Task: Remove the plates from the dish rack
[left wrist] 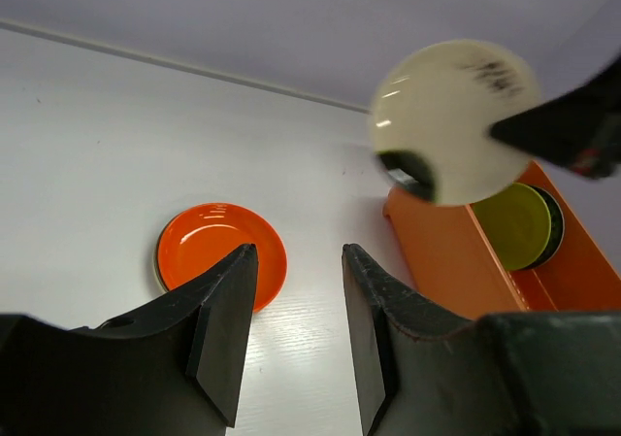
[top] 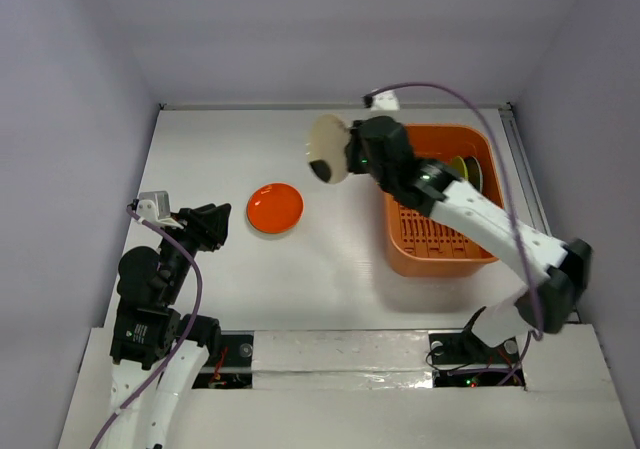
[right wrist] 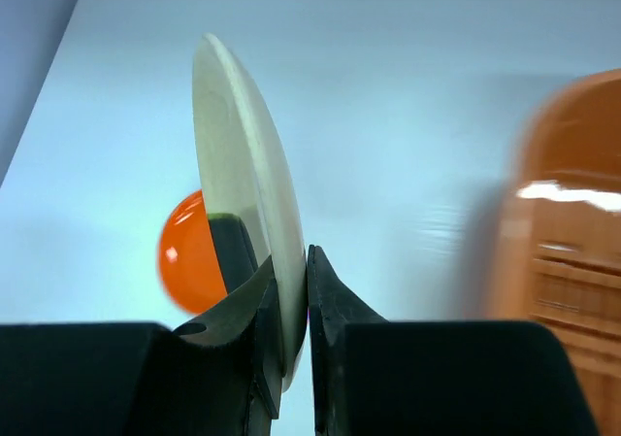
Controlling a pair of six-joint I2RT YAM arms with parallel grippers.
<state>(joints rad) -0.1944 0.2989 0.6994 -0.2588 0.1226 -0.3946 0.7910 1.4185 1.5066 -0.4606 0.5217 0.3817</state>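
Cream plate point(top: 326, 147) hanging edge-on beside rack point(top: 440, 259), your right gripper point(right wrist: 291, 281) pinching its rim (left gripper point(left wrist: 296, 305) gaping, empty). You're mid-carry; next move calling for laying it flat near orange plate point(top: 275, 208).

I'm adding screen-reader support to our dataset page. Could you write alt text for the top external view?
The right gripper holds a cream plate on edge above the white table, just left of the orange dish rack, where a yellow-green plate stands. An orange-red plate lies flat on the table, the left gripper hovering beside it.
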